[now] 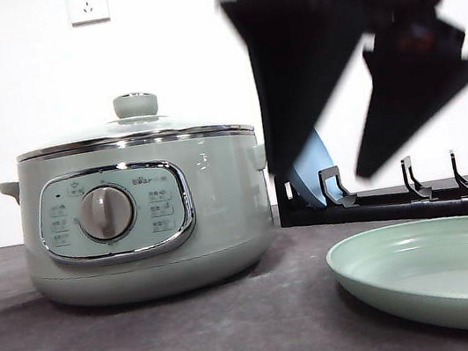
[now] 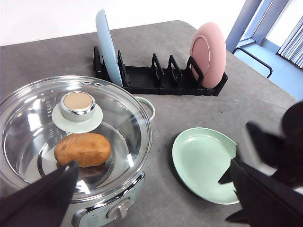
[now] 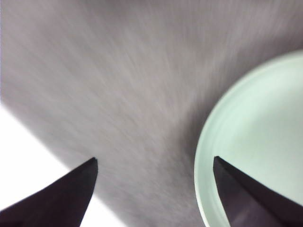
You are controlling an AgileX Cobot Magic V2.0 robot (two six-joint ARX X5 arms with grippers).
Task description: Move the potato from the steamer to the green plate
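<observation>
Resting under the steamer [image 2: 75,156] lid (panel writing unreadable), potato [image 2: 83,149]; both grippers spread.

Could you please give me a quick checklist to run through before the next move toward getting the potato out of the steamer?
1. Potato inside the steamer: ok, seen through the glass.
2. Lid off: not ok, it is on the pot.
3. Green plate free to receive: ok, nothing lies on it.
4. Right gripper open and empty: ok, fingers spread, nothing between them.
5. Left gripper open and empty: ok, fingers wide apart above the pot's front.
6. Rack out of the path: ok, it stands behind the pot and plate.
</observation>
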